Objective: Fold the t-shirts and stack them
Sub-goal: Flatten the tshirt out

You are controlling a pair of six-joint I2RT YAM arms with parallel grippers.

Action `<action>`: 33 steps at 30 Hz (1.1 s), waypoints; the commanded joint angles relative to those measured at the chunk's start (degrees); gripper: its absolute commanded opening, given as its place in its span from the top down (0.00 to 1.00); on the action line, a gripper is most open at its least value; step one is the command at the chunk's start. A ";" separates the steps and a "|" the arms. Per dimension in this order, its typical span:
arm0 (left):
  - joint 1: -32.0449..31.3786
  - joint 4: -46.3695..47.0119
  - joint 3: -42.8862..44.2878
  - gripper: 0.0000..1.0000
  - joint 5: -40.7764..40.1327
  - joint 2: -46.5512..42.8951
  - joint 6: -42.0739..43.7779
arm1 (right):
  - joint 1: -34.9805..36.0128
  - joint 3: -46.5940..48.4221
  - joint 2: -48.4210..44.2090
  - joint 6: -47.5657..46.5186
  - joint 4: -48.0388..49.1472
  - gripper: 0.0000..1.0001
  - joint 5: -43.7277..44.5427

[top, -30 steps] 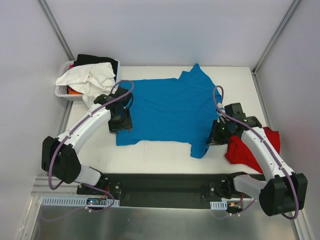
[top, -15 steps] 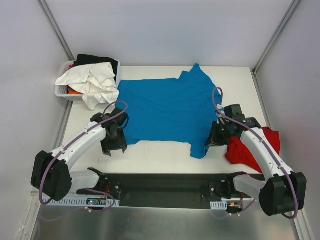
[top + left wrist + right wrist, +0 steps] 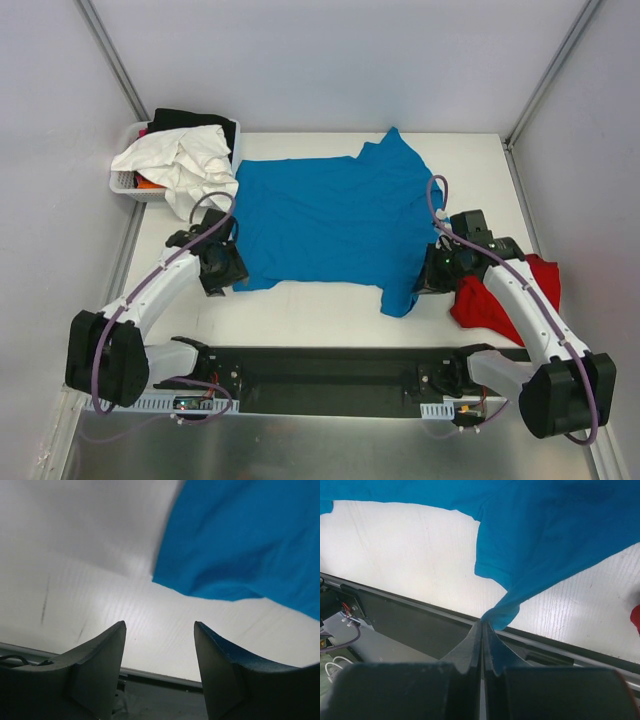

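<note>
No readable text, labels, brands, numbers or signs anywhere

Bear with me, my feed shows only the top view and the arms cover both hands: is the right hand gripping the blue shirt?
Observer: Yes. The right wrist view shows the right hand shut on a pinched fold at the edge of the blue shirt, close to a sleeve.
Operator: And the other one, has it caught anything?
Observer: No. The left wrist view shows the left hand open with nothing between its fingers. A corner of the shirt lies ahead of it, flat on the table.
</note>
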 commanded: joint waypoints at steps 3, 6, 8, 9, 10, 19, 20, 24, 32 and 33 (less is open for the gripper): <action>7.91 3.88 0.20 0.43 -1.12 0.08 6.97 | -0.45 0.31 -1.64 -1.20 -2.05 0.99 0.44; 8.80 8.44 -0.50 0.43 1.41 1.40 7.15 | -0.36 0.22 -1.29 -0.94 -1.79 0.99 0.09; 8.80 10.56 -1.11 0.43 4.74 2.11 6.89 | -0.36 0.31 -1.29 -0.85 -1.52 0.99 0.09; 8.80 11.44 -1.46 0.43 5.46 2.63 6.54 | -0.36 0.31 -1.37 -0.76 -1.52 0.99 0.09; 8.80 12.93 -1.99 0.42 6.51 2.81 6.36 | -0.36 0.31 -1.37 -0.67 -1.52 0.99 0.18; 6.51 14.62 -5.50 0.43 9.60 3.69 4.52 | -0.36 -0.13 -1.81 0.12 -0.99 0.99 0.27; 6.51 14.53 -5.86 0.42 9.51 3.43 4.34 | -0.36 -0.30 -1.99 0.21 -0.91 0.99 0.27; 6.42 14.35 -7.88 0.42 9.51 2.73 4.43 | -0.36 -0.57 -2.34 0.38 -0.91 0.99 0.27; 6.42 12.33 -8.24 0.43 6.43 3.16 6.53 | -0.36 -0.83 -3.48 0.12 -1.87 0.99 0.71; 6.51 12.42 -7.97 0.43 6.26 3.77 6.71 | -0.36 -0.92 -3.66 0.21 -1.96 0.99 0.80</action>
